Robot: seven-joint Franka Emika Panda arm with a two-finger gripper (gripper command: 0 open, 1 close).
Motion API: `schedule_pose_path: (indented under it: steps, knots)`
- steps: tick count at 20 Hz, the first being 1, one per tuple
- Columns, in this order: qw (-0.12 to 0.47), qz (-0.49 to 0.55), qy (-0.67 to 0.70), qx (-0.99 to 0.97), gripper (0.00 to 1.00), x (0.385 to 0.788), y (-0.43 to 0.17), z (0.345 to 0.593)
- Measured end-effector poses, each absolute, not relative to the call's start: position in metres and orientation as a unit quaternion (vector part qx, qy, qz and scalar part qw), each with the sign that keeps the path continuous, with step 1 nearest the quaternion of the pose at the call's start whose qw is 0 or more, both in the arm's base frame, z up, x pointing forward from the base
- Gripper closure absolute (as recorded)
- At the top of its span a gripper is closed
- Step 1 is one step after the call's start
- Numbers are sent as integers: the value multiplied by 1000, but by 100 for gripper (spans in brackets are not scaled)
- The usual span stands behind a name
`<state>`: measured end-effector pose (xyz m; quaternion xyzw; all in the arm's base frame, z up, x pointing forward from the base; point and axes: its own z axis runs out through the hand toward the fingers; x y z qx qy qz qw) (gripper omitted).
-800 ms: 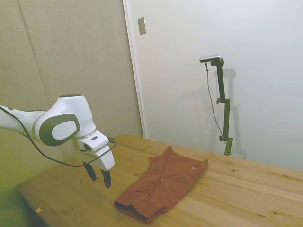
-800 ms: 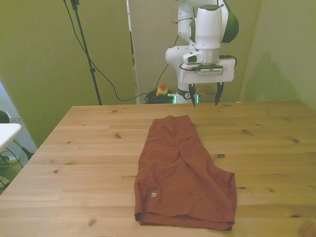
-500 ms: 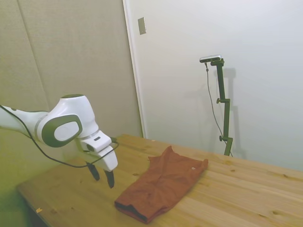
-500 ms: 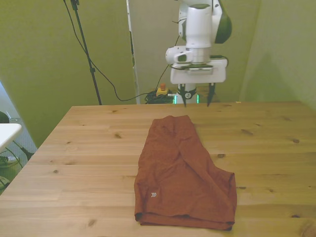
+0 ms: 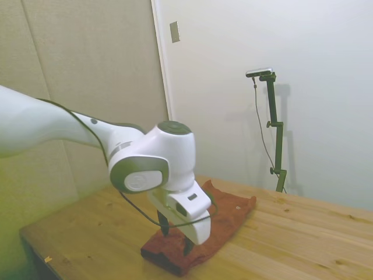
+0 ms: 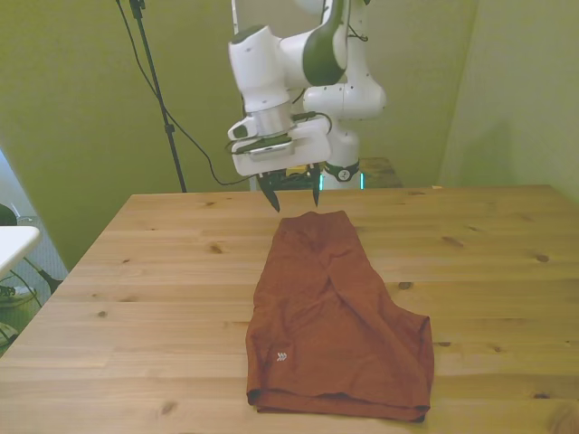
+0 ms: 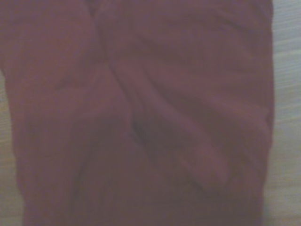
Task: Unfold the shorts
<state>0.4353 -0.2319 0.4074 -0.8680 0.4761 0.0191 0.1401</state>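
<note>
Wooden table (image 6: 154,271) of knotty, pale planks, running wide across the front view and ending in a visible corner at the side view's lower left (image 5: 35,239). Behind it plain pale walls, a white door frame with a small wall plate in the side view, and dark cables hanging at the far left of the front view.

Folded on the planks, the shorts (image 6: 335,312): rust-red, wrinkled, lying lengthwise from the table's far side toward the near edge, narrower at the far end and wider at the near end. A small pale logo near the near left corner of the fabric. Near hem just short of the front view's lower edge. In the side view the same shorts (image 5: 233,205) partly hidden behind the arm. In the wrist view, blurred red cloth (image 7: 141,113) with creases filling almost the whole picture, a strip of wood along each side.

Above the far end of the shorts, the gripper (image 6: 294,196), fingers spread apart and pointing down, holding nothing, tips close over the fabric's far edge, toward its left corner in the front view. No contact with the cloth.

Broad bare wood to the front view's left and right of the shorts. Less wood showing between the near hem and the picture's lower edge.
</note>
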Motion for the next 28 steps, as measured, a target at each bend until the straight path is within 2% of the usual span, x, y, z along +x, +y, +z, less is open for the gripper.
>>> schedule_pose_path:
  steps: [5, 9, 14, 15, 28]
  knots:
    - [153, 56, 491, -856, 0, 444, -274, 382]
    - [199, 82, 468, -857, 0, 449, -276, 368]
    - [231, 97, 433, -866, 0, 457, -266, 368]
    - [235, 99, 429, -867, 100, 459, -264, 367]
    - [241, 114, 404, -875, 100, 475, -253, 355]
